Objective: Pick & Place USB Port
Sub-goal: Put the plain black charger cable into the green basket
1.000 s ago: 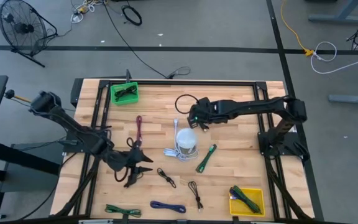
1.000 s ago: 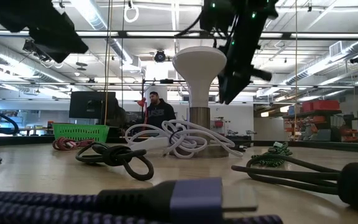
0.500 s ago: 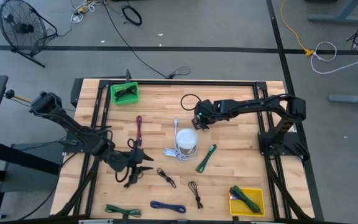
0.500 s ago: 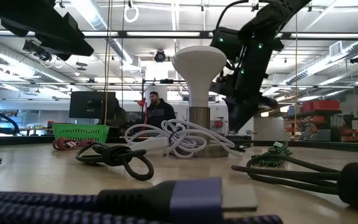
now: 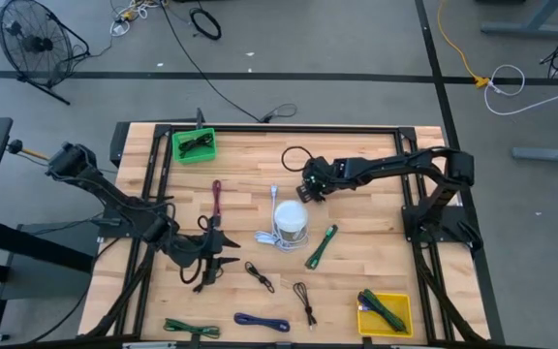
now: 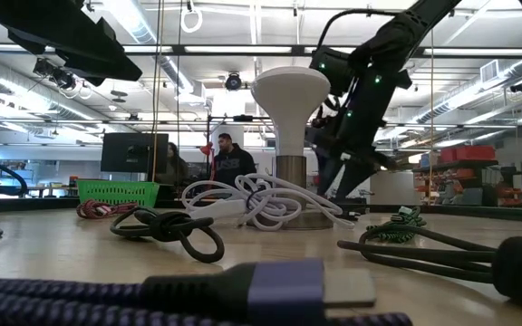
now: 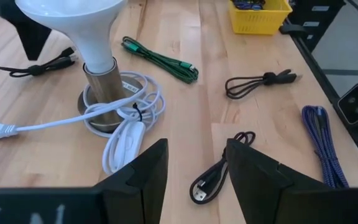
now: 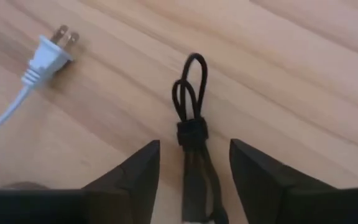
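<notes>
Right wrist view: the right gripper [image 8: 190, 180] hangs low over the wooden table [image 8: 303, 74] with its two dark fingers [image 8: 138, 180] spread apart, and a bundled black USB cable [image 8: 190, 118] lies on the wood in the gap between them, its looped end pointing away from the wrist. Neither finger touches the cable. A white mains plug [image 8: 50, 51] lies on the table just beside the bundle.

High view: the right gripper [image 5: 308, 190] sits behind the white lamp [image 5: 290, 221], near the table's middle. The black USB cable [image 5: 302, 197] shows there only as a small dark mark under the gripper tip. A separate black cord [image 5: 294, 155] loops off the arm itself. The left gripper [image 5: 223, 254] waits over the front left part of the table, fingers spread and holding nothing.

Surroundings, high view: a green bin [image 5: 194, 143] stands at the back left corner and a yellow bin [image 5: 385, 313] at the front right corner, each with cables inside. Loose cables lie about the lamp: a red one [image 5: 216, 199], a green one [image 5: 322, 245], two small black ones [image 5: 259, 276] and [image 5: 305, 300], a blue one [image 5: 262, 321] and a green one [image 5: 191, 328] at the front edge.

Low view: people stand in the room behind the table.
</notes>
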`<state>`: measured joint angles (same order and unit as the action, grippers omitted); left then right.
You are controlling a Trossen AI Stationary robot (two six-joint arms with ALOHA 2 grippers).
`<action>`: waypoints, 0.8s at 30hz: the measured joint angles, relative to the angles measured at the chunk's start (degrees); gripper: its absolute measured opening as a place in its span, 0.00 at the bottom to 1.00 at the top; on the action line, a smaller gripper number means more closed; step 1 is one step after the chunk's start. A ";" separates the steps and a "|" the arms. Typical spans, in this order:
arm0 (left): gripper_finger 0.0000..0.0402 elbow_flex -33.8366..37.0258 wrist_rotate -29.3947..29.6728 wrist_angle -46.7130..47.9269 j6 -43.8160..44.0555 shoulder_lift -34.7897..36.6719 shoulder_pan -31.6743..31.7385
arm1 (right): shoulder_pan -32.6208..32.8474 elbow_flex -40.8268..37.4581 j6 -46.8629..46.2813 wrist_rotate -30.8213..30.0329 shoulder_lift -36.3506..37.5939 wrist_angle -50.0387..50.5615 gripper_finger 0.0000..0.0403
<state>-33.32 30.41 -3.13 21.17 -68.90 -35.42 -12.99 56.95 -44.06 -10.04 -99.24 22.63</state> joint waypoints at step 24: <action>0.42 0.00 0.00 -0.07 0.52 0.00 0.00 | 0.27 0.11 -0.33 -0.20 -5.95 -1.61 0.03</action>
<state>-33.32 30.41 -3.20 21.69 -68.90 -35.42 -12.72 57.06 -44.39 -10.24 -105.18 21.02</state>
